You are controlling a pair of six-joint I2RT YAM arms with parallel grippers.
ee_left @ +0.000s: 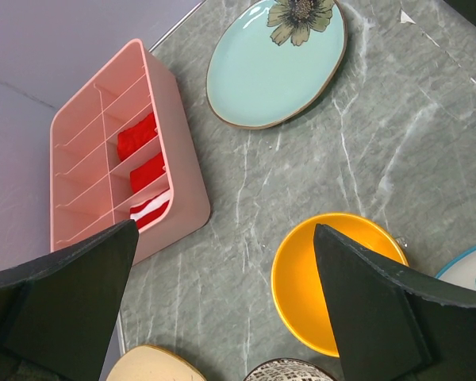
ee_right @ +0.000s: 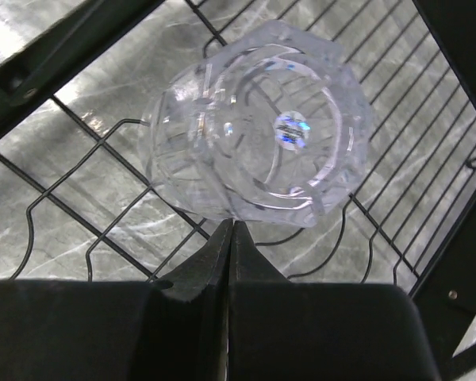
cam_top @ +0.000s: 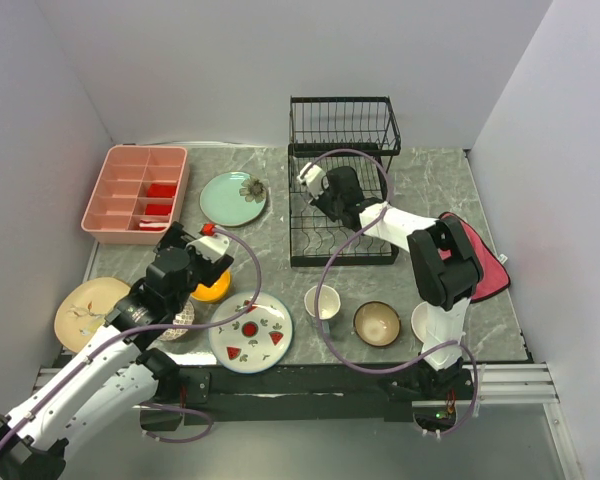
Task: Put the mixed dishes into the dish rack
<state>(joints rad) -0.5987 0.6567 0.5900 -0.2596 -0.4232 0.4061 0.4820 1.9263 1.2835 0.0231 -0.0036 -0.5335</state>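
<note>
Right gripper [ee_right: 230,228] closed at the clear glass [ee_right: 262,135] in the dish rack [cam_top: 342,125] (grip unclear); left gripper [ee_left: 226,234] gapes empty.

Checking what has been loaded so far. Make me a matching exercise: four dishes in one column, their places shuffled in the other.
1 clear glass
2 orange bowl
3 mint floral plate
4 watermelon-print plate

A left of the white mug
B on the dish rack wires, at the shut right gripper
C right of the pink compartment tray
D below the open left gripper

Pairs: 1-B, 2-D, 3-C, 4-A
</note>
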